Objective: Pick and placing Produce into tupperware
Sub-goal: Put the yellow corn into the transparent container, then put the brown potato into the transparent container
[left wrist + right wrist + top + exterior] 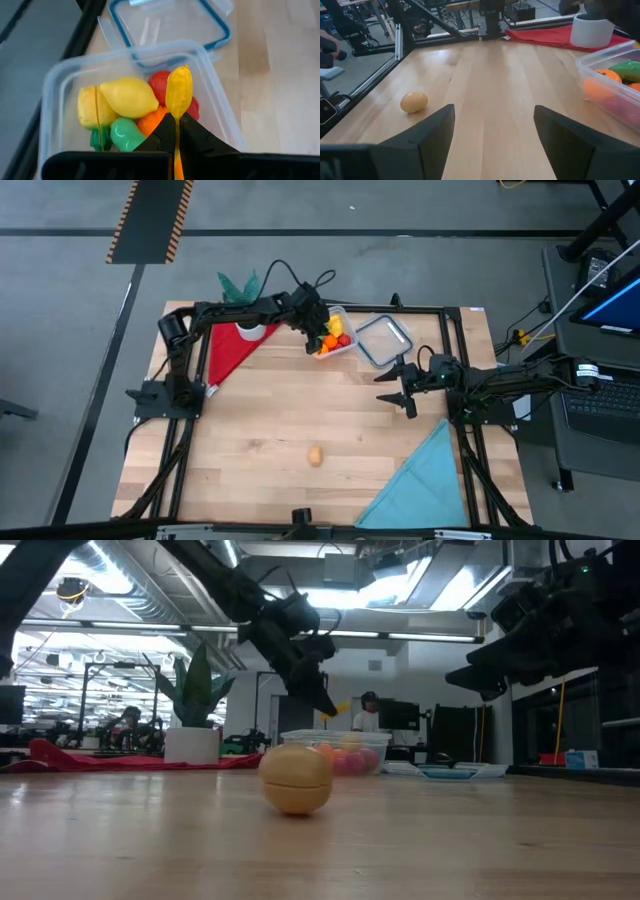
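The big wooden table holds all my things. A blue cloth lies on the near corner by my right arm, and a red cloth lies on the far side by my left arm. A white pot with a green plant stands on the red cloth.

My 2 dark arms reach in over the table. My left gripper hangs over the tupperware, the clear box at the far side of the table. My left fingers are squeezed tight on a thin yellow toy, which stands upright just above the pile in the box. The clear lid with its blue rim lies flat on the table, touching the box on my right arm's side.

My right gripper floats near the lid, with its fingers spread wide and nothing between them.

Inside the box I see the produce: 1 yellow lemon, 1 yellow cut piece, 1 green bit, some red and some orange.

1 small tan round toy sits alone on the bare wood, well apart from the box, toward the near edge.
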